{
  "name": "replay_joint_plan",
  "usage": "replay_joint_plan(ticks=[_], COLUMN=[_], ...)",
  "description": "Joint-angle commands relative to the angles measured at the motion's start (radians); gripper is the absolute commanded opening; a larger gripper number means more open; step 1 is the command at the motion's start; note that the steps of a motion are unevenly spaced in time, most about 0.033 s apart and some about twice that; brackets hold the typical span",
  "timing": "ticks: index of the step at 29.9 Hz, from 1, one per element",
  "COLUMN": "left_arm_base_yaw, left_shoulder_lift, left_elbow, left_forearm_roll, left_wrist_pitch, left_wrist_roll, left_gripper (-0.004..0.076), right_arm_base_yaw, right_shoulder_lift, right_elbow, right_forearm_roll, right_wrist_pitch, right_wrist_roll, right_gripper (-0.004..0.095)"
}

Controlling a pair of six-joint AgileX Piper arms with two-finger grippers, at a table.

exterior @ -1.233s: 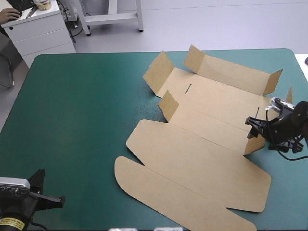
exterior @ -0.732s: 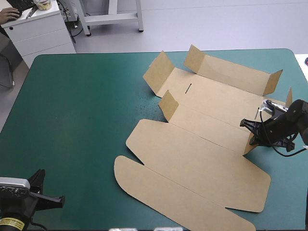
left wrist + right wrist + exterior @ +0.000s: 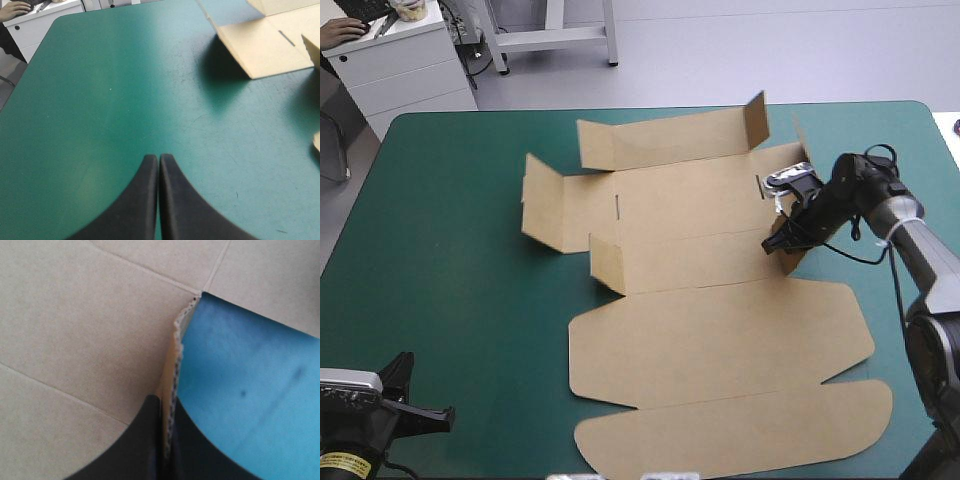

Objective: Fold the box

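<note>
Item under inspection: the box [image 3: 720, 320], a cut sheet of brown board, lies opened out on the teal-green cover [image 3: 460, 250] of the table. It reaches from near the far edge to near the near edge, toward the right side.

Work done: partial. The far wall [image 3: 665, 140] stands raised along the sheet's far side. The left end flap [image 3: 542, 205] and a small tab [image 3: 607, 262] toward the near left of the base are lifted but lean loose. No wall appears tucked or locked.

Work in hand: the right gripper [image 3: 788, 240] is at the sheet's right end, its black fingers [image 3: 150, 440] all but closed on the upright edge of the right-side flap [image 3: 177, 335], the board pinched between them. Judged to be raising that flap.

Right arm: reaches in from the table's right edge, over the sheet's right end.

Left gripper [image 3: 159, 159]: fingers pressed together, holding nothing, over bare cover by the near left corner of the table, well apart from the box.

Work left: the near wall is not raised; the lid panel [image 3: 720, 335] and its rounded tuck flap [image 3: 740, 435] lie flat toward the near edge. End flaps remain to be tucked.

Assessment: early stage; no tray form yet.

Risk: a one-sided pinch may drag the sheet instead of creasing it.
</note>
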Motion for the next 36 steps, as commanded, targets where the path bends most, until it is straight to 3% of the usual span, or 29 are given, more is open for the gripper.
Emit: replay_joint_plan(ticks=[1, 8, 16, 23, 28, 32, 36], left_arm_base_yaw=[0.001, 0.001, 0.001, 0.001, 0.001, 0.001, 0.001], left_shoulder_lift=[0.015, 0.015, 0.015, 0.015, 0.015, 0.015, 0.015], left_elbow=[-0.02, -0.02, -0.02, -0.02, -0.02, -0.02, -0.02], left_forearm_roll=[0.001, 0.001, 0.001, 0.001, 0.001, 0.001, 0.001], left_wrist_pitch=[-0.07, -0.07, -0.071, -0.071, -0.071, -0.071, -0.071], left_wrist_roll=[-0.008, -0.008, -0.008, -0.008, -0.008, -0.008, -0.008], left_gripper=[-0.001, -0.001, -0.001, -0.001, -0.001, -0.001, -0.001], right_arm_base_yaw=[0.069, 0.174, 0.286, 0.332, 0.336, 0.336, 0.336], right_shoulder_lift=[0.032, 0.16, 0.212, 0.212, 0.212, 0.212, 0.212], right_elbow=[-0.165, -0.389, -0.454, -0.454, -0.454, -0.454, -0.454], right_forearm_roll=[-0.029, -0.031, -0.031, -0.001, 0.11, 0.135, 0.124], right_wrist_pitch=[0.039, 0.095, 0.101, 0.069, 0.041, 0.004, 0.004], right_wrist_roll=[-0.114, -0.362, -0.706, -0.824, -0.92, -0.931, -0.894], right_gripper=[-0.0019, -0.0019, -0.0019, -0.002, -0.0013, 0.0136, 0.0495])
